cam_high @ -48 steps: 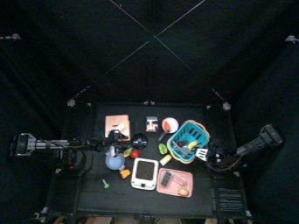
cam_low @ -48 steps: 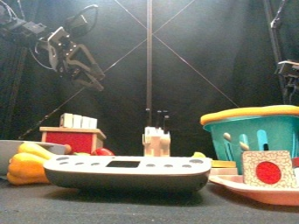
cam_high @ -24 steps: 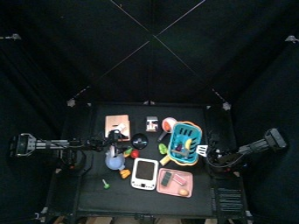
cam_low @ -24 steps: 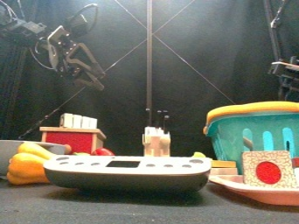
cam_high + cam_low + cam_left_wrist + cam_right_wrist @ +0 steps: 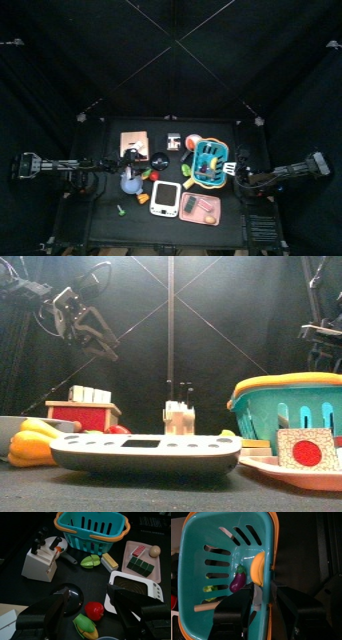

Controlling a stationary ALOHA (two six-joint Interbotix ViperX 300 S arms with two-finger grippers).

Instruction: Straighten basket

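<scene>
While the basket (image 5: pixel 211 163) is sitting at the right of the table (image 5: pixel 107 210), just behind the pink tray (image 5: pixel 201 208), the right gripper (image 5: pixel 256 607) is hanging over its rim with jaws closed on it. The left gripper (image 5: pixel 93 609) is hovering open, well apart. Light, stiff plastic, the basket is probably sliding easily; its thick rim is offering the surest hold. Small items inside are showing only partly.
</scene>
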